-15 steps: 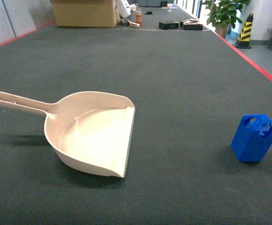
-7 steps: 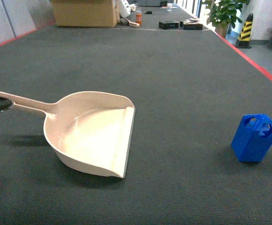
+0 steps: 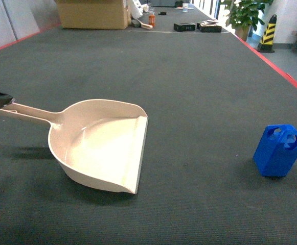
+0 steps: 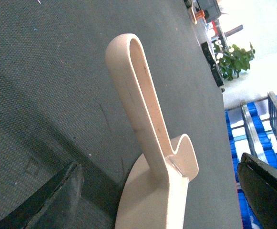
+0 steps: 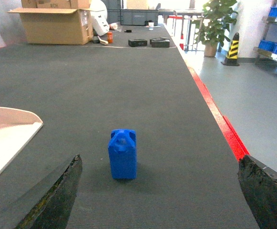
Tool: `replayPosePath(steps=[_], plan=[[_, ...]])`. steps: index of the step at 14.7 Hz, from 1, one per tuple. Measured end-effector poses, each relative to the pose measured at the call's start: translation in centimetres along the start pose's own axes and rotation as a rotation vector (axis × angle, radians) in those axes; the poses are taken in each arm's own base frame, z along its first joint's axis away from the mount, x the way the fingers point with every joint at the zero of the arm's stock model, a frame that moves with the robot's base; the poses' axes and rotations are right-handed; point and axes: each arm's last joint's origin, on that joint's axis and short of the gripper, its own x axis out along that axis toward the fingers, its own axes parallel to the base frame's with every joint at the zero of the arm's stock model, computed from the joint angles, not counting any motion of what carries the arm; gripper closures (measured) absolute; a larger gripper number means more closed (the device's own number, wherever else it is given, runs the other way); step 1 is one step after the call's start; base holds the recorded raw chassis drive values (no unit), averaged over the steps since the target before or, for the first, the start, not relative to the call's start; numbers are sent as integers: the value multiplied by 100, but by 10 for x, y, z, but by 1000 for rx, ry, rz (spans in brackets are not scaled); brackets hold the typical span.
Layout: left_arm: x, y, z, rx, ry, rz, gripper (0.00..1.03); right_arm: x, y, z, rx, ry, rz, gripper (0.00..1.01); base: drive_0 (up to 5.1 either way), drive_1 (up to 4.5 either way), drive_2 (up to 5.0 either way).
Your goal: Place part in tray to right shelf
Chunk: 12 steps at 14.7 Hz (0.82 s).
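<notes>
Part (image 3: 278,150) stands upright nr the right edge of the worktop (image 3: 189,76), dead ahead of the right hand (image 5: 152,210), spread wide, nothing in it. Tray (image 3: 105,145) lies mid-left, handle pointing at the left edge, w/ the left hand (image 4: 143,200) gaping open, nearing it.

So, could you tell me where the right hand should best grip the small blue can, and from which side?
Probably across the blue can's flat body, below the handle hole. It stands upright and alone on the dark mat, apart from the beige scoop, with its narrow face toward the right hand. That hand, open, is already lined up, so a level approach straight from the front should let the fingers close on its two broad sides.
</notes>
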Motion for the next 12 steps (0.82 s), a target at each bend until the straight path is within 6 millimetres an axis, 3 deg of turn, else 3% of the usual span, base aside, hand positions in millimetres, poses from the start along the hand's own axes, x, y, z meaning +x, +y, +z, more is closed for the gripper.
replayPosePath(steps=[2,7,12], plan=[[15,-2,1,-20,-9,-23,5,0,0,0,0,0,0,3,0,0,0],[31,-1,1,-43,-13,-33,5,0,0,0,0,0,0,3,0,0,0],[70,5,3,-109,-25,-46,5,0,0,0,0,0,0,3,0,0,0]])
